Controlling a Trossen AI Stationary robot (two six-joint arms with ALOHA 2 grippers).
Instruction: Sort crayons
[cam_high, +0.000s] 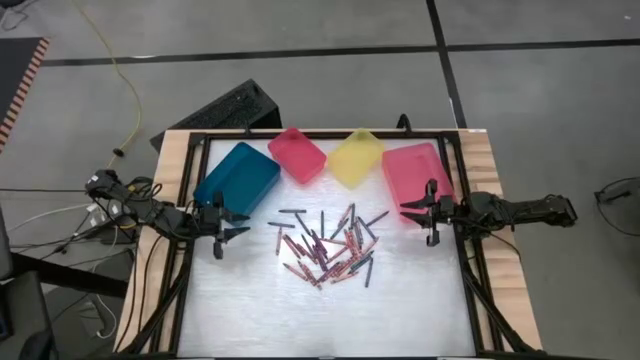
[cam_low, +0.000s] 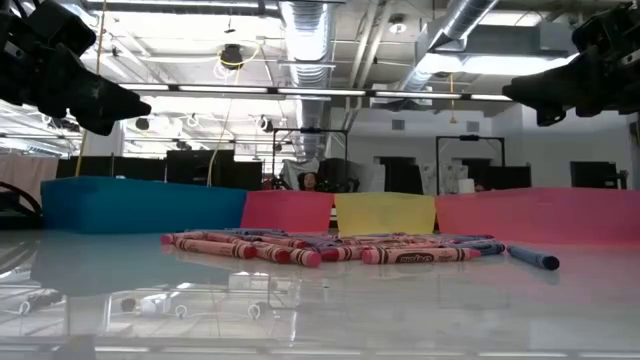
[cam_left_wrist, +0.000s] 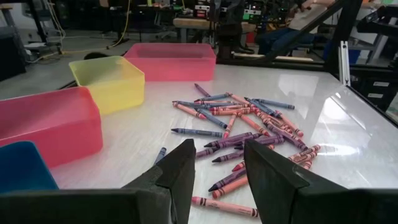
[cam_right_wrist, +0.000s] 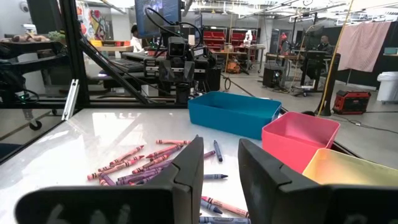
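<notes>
Several crayons, red/pink and dark blue-grey, lie loose in a heap on the white table's middle; they show in the low view, the left wrist view and the right wrist view. My left gripper hovers open and empty left of the heap, above the table. My right gripper hovers open and empty right of the heap, by the large pink bin. Neither touches a crayon.
Along the far side stand a teal bin, a small pink bin, a yellow bin and a larger pink bin. A black frame edges the table. Bare table lies near the front edge.
</notes>
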